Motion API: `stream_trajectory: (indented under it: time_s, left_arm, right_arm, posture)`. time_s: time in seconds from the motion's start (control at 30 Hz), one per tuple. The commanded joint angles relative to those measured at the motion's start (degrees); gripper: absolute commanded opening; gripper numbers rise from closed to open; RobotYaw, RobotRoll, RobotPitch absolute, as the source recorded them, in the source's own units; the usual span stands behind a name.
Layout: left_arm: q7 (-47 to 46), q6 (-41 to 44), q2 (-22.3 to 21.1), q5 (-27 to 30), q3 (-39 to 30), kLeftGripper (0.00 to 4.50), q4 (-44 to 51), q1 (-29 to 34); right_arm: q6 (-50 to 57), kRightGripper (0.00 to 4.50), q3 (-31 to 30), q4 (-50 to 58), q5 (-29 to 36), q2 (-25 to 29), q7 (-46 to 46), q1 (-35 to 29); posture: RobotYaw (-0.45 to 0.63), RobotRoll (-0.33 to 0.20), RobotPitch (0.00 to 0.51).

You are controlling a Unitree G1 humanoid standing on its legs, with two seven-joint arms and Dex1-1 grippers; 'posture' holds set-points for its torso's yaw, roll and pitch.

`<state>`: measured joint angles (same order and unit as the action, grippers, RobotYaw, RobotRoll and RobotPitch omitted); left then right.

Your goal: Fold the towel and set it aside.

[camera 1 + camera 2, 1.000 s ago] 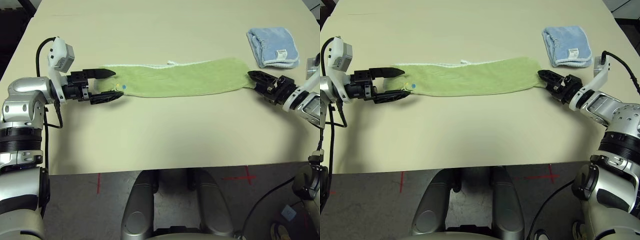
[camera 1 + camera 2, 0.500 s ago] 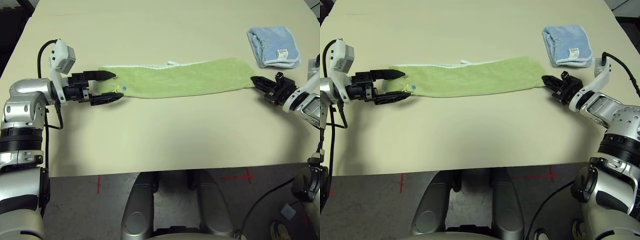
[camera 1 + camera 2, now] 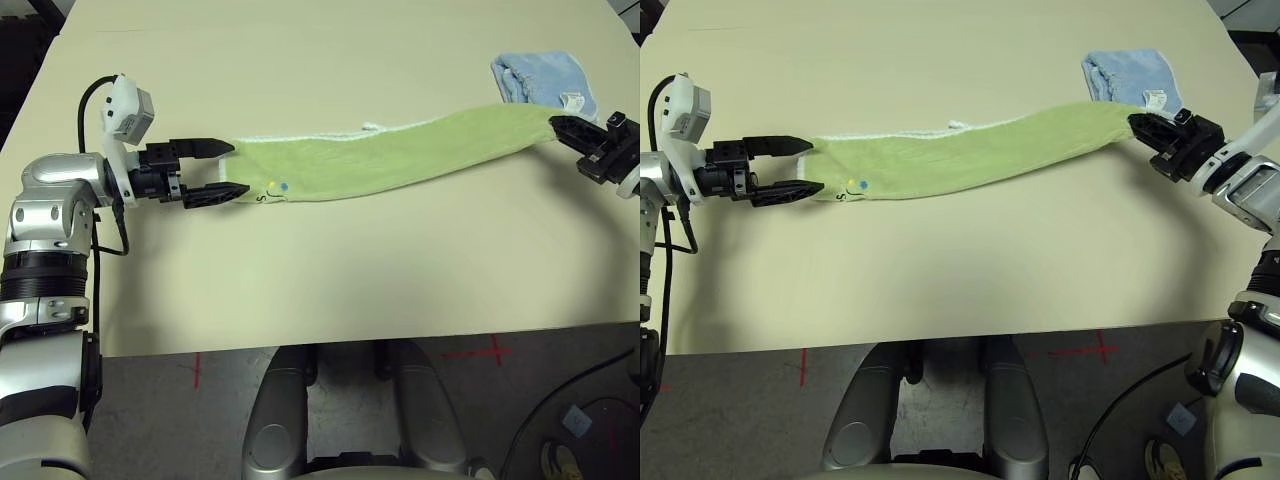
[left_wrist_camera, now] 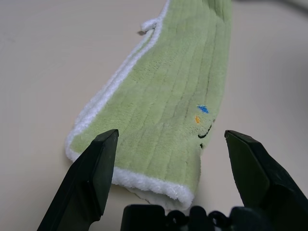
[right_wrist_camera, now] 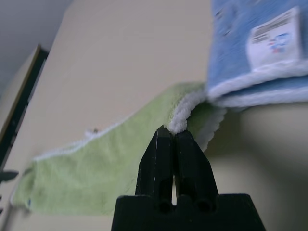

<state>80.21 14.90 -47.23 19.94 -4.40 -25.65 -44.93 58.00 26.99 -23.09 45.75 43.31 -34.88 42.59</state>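
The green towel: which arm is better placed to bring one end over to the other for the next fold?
The right. The right gripper is shut on the green towel at its far end, lifted near the blue towel. The left gripper is open around the other end, holding nothing.

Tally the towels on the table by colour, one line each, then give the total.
Light green towel, folded into a long strip, one end pinched in the right gripper: 1
Light blue towel, with a white tag, at the green towel's right end: 1
Total: 2
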Motion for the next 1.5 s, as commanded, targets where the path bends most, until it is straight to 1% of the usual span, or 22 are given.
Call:
stream_trajectory:
  time_s: [0.03, 0.23, 0.33, 0.47, 0.6, 0.77, 0.97, 1.03, 1.2, 1.27, 1.5]
  left_arm:
    - [0.2, -0.3, 0.2, -0.4, 0.7, 4.5, -0.1, -0.3]
    - [0.0, -0.3, 1.0, -0.5, 1.1, 4.5, -0.1, -0.8]
    - [-0.2, -0.1, 1.4, -0.4, 1.2, 4.5, 0.4, -0.8]
    - [-0.5, 0.1, 1.7, -0.3, 1.4, 4.5, 0.8, -0.7]
    - [-1.0, 0.5, 2.3, 0.0, 1.6, 4.5, 1.7, -0.5]
    - [-1.3, 0.7, 2.6, 0.0, 1.6, 4.5, 2.1, -0.4]
    - [-1.6, 0.9, 2.8, 0.0, 1.7, 4.5, 2.3, -0.5]
    - [-1.7, 1.0, 3.0, -0.1, 1.8, 4.5, 2.4, -0.6]
    - [-1.8, 1.2, 3.2, -0.2, 1.9, 4.5, 2.6, -0.7]
    - [-1.9, 1.4, 3.2, -0.2, 1.9, 4.5, 2.7, -0.6]
    - [-1.9, 1.6, 3.4, -0.1, 1.9, 4.5, 2.8, -0.6]
  right_arm:
    - [-3.7, 0.03, -5.4, 2.9, -3.6, 2.5, -6.5, -2.1]
    - [-10.5, 0.03, -11.8, 6.2, -8.4, 3.4, -13.4, -1.5]
    - [-13.2, 0.03, -15.1, 9.6, -9.9, 3.6, -17.5, 0.3]
    - [-19.8, 0.03, -18.8, 9.9, -14.2, 4.5, -22.1, 3.7]
    - [-22.5, 0.03, -20.3, 5.7, -17.5, 5.4, -23.7, 8.2]
    - [-27.2, 0.03, -20.3, 0.7, -20.7, 6.4, -25.9, 9.1]
    - [-29.0, 0.03, -21.7, 2.6, -20.8, 3.2, -29.4, 13.1]
    - [-31.1, 0.03, -23.4, 3.5, -22.1, 2.6, -31.6, 13.9]
    - [-37.7, 0.03, -29.0, 4.7, -27.0, 4.1, -38.2, 13.6]
    - [-40.4, 0.03, -30.8, 6.0, -28.7, 4.6, -40.3, 12.1]
    - [-45.6, 0.03, -31.9, 8.1, -30.6, 2.7, -41.6, 10.1]
  posture:
    - [0.01, 0.0, 0.331]
    - [0.01, 0.0, 0.326]
    - [0.01, 0.0, 0.323]
    - [0.01, 0.0, 0.321]
    - [0.01, 0.0, 0.319]
    - [0.02, 0.0, 0.32]
    - [0.01, 0.0, 0.322]
    - [0.02, 0.0, 0.321]
    - [0.02, 0.0, 0.322]
    - [0.02, 0.0, 0.323]
    - [0.02, 0.0, 0.325]
